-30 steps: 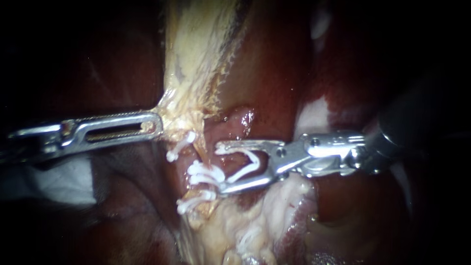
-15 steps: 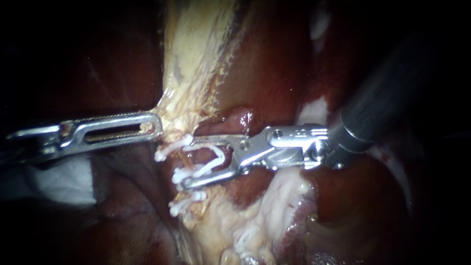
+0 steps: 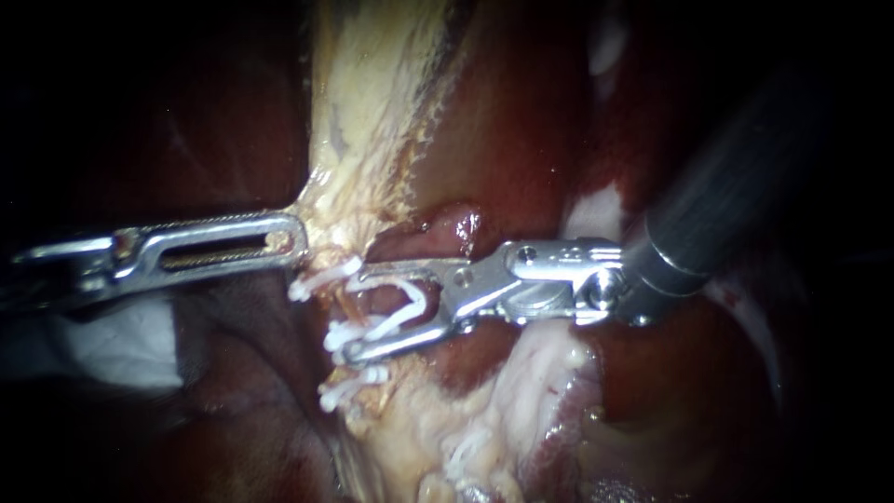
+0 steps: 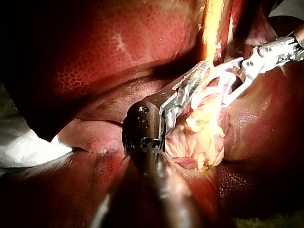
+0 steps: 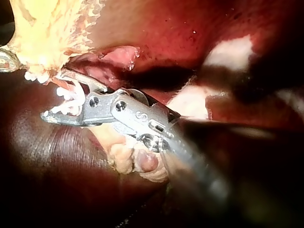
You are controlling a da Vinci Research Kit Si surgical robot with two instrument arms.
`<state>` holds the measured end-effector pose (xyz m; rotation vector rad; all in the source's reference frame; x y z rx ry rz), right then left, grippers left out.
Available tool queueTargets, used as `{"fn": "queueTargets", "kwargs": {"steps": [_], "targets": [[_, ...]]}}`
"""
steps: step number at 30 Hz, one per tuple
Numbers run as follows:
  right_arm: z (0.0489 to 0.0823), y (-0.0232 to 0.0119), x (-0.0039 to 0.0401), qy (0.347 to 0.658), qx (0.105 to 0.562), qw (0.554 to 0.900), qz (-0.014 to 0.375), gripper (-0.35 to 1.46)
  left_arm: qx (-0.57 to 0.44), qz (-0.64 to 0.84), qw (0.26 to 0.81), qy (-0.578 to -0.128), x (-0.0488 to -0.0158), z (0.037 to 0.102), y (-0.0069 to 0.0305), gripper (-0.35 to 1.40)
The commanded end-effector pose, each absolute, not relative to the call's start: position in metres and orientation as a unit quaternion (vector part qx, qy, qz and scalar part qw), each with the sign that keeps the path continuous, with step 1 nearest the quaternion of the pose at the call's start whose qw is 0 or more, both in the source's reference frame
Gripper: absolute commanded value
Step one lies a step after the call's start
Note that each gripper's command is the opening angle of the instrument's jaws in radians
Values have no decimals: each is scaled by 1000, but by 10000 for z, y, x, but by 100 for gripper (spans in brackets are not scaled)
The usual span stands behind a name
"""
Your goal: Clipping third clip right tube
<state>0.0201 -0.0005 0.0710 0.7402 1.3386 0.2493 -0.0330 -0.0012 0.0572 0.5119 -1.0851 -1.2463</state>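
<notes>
**Clip could land on its neighbours**

My left instrument (image 3: 293, 237) is clamped on the pale tissue (image 3: 363, 140), holding it taut; a slip there would slacken the tube (image 3: 348, 303). My right instrument (image 3: 355, 314) carries an open clip (image 3: 410, 303), spread astride that tube, between seated clips (image 3: 349, 331). Closing now might snag one. Only the right wrist view shows its lower end poking out past the tube.

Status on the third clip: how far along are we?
Done: white clips already sit on the tube, and the left instrument grips the pale tissue. In hand: the right instrument holds an open clip in its jaws, astride the tube. Left: closing that clip and backing out.
</notes>
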Motion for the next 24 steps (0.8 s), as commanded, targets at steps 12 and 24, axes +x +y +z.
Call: {"fn": "queueTargets", "kwargs": {"steps": [12,24], "targets": [[719,2,174,600,340,713,122,59,227,-548,649,-477,-327,571,-10,-35],[735,14,172,598,341,714,129,58,226,-548,647,-480,-327,568,-10,-35]]}}
